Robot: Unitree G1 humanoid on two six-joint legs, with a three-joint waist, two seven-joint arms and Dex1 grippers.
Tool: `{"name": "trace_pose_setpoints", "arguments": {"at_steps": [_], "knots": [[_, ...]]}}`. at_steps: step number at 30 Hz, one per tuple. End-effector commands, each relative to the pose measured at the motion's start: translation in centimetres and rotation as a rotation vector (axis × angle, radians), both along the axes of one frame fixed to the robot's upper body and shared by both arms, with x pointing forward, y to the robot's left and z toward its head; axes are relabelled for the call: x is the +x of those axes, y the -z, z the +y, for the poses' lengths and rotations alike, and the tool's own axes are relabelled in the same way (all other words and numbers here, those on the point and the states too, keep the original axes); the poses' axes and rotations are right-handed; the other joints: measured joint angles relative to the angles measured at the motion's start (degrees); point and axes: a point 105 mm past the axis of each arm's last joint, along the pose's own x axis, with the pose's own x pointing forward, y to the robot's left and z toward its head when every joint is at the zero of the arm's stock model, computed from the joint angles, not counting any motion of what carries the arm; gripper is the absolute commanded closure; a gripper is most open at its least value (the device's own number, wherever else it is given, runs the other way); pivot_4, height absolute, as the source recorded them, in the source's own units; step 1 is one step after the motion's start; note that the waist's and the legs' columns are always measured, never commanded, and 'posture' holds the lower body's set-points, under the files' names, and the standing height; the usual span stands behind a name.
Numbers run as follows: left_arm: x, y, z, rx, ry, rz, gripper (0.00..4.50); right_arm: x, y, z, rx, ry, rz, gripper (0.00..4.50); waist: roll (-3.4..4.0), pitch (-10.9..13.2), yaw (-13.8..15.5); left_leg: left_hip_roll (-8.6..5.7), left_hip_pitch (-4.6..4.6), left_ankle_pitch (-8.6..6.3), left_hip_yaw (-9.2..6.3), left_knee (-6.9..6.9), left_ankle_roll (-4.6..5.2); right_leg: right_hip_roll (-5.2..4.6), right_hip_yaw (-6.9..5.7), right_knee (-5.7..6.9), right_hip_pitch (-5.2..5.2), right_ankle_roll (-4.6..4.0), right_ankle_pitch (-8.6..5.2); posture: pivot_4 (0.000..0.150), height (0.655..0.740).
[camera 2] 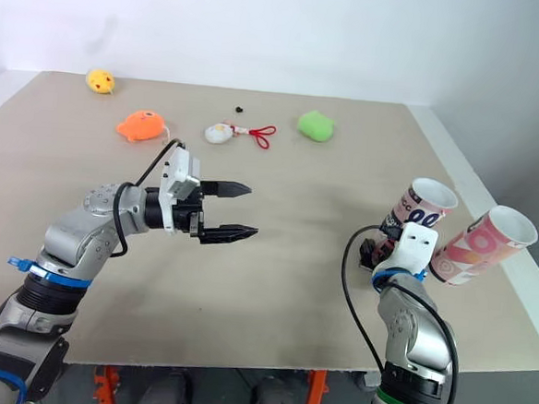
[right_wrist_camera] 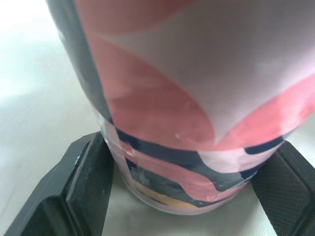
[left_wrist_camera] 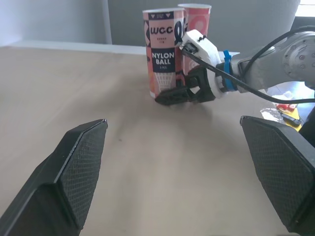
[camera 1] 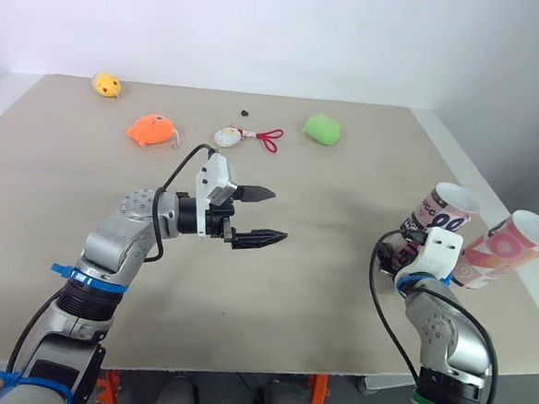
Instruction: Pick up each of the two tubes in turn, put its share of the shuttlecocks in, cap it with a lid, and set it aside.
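**Right wrist view: near tube (right_wrist_camera: 187, 98) gripped at its foot**

Holding the near tube low in the right jaws, a pad against each side, just above the counter (camera 1: 318, 307). Hovering with the left jaws spread wide and empty, mid-frame in the left eye view. Found at the right edge of that frame: near tube upright with its mouth open, second tube (camera 1: 509, 248) just beside it, further right. Probably light, hollow cardboard, so thin-walled, easily dented, glossy and likely slick. Best squeezed gently near the base, where the closed end should stiffen the wall. Likely to tip if lifted from so low.
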Motion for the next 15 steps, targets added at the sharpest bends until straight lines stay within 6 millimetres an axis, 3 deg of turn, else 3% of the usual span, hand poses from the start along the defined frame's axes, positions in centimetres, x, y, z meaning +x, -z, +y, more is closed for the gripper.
{"name": "trace_pose_setpoints", "arguments": {"at_steps": [1,15], "knots": [[-0.6,-0.8,-0.2,-0.007,0.026,-0.037,0.00,-3.1,6.8,2.1,0.116,-0.064,0.299,0.28,-0.25,-0.2,0.0,0.01,0.17,0.00,-0.02,-0.14,0.00,0.01,-0.02,0.00,0.10,-0.07,-0.05,0.150,0.7400],[-0.7,-0.6,-0.3,-0.004,0.025,-0.030,0.00,-3.3,7.2,2.3,0.059,-0.101,0.296,0.28,-0.42,-0.3,0.0,0.11,0.36,-0.01,-0.10,-0.46,-0.01,0.07,-0.12,-0.09,0.21,-0.27,-0.18,0.150,0.7400]]}}
